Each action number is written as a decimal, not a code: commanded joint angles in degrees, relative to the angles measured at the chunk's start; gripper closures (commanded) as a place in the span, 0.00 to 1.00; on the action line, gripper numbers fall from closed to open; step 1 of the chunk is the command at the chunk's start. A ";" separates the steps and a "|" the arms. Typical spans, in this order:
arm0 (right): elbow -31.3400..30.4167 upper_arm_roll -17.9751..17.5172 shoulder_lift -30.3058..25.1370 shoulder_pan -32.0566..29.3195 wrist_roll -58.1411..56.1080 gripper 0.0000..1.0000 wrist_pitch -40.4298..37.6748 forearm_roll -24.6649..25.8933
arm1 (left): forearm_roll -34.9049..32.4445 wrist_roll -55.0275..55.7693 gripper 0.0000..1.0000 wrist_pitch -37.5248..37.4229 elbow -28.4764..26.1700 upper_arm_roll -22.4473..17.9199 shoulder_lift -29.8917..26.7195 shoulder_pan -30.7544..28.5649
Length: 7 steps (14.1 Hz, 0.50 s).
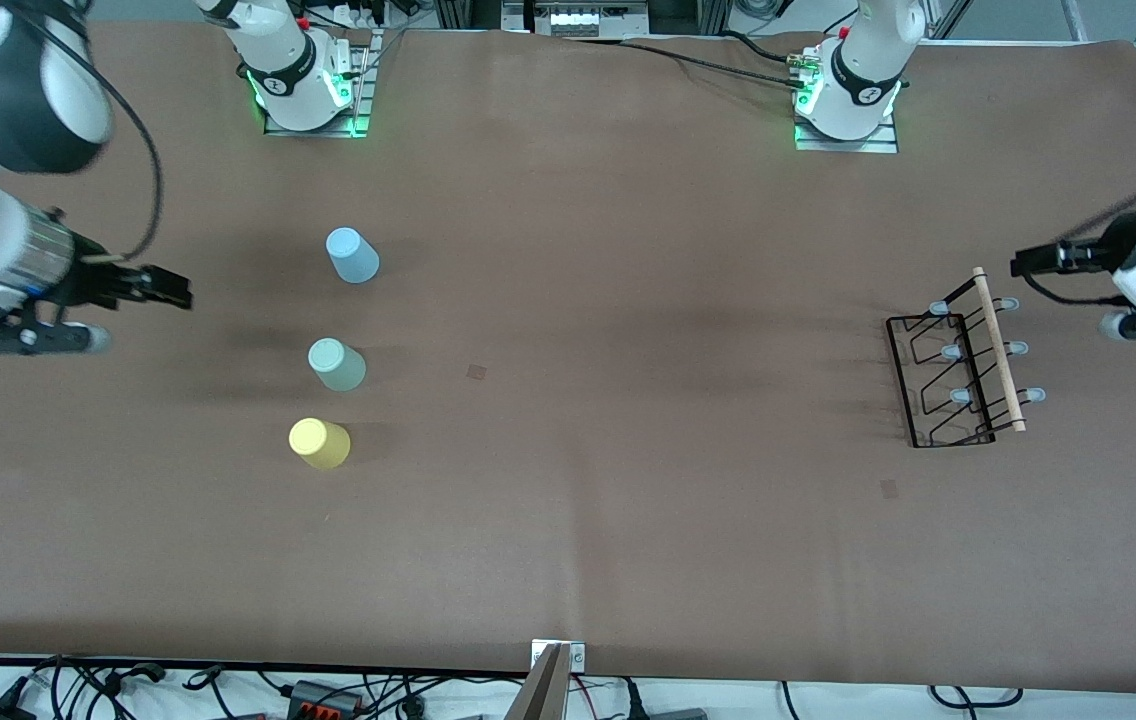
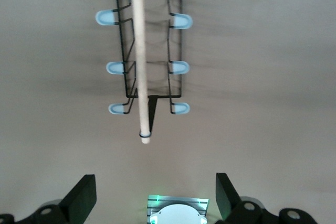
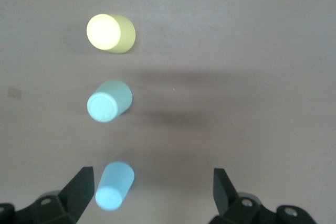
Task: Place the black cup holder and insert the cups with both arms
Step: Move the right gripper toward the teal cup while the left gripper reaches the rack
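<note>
My left pincer (image 1: 1028,262) hung spread wide over the surface (image 1: 568,560) at the left arm's end. It was just clear of the black cup holder (image 1: 963,365), at about one o'clock from it in the front view. The holder stood on the surface with its wooden handle (image 1: 998,350) uppermost and open room on every side.

My right pincer (image 1: 173,290) was also spread and empty, over the right arm's end. The cups lay around three o'clock from it, all apart. The light blue cup (image 1: 352,255) was farthest from the front camera, the pale green cup (image 1: 336,364) in between and the yellow cup (image 1: 319,443) nearest. A broad bare stretch separated cups and holder.
</note>
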<state>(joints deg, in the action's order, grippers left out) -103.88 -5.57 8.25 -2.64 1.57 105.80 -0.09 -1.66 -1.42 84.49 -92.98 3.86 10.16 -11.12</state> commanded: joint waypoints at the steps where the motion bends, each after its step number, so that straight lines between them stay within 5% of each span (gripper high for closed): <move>1: -7.98 0.03 -0.17 1.23 0.01 0.00 10.35 -0.78 | -0.18 -0.52 0.00 3.02 2.72 0.36 4.77 -3.02; 7: -9.23 0.12 4.05 3.79 3.52 0.00 16.10 -0.61 | -2.02 -0.52 0.01 22.01 -5.97 0.80 6.02 -3.20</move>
<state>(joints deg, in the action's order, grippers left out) -112.66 -5.66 12.76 0.89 4.54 121.28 -0.11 -2.22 -1.45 102.16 -95.15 4.04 17.70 -14.27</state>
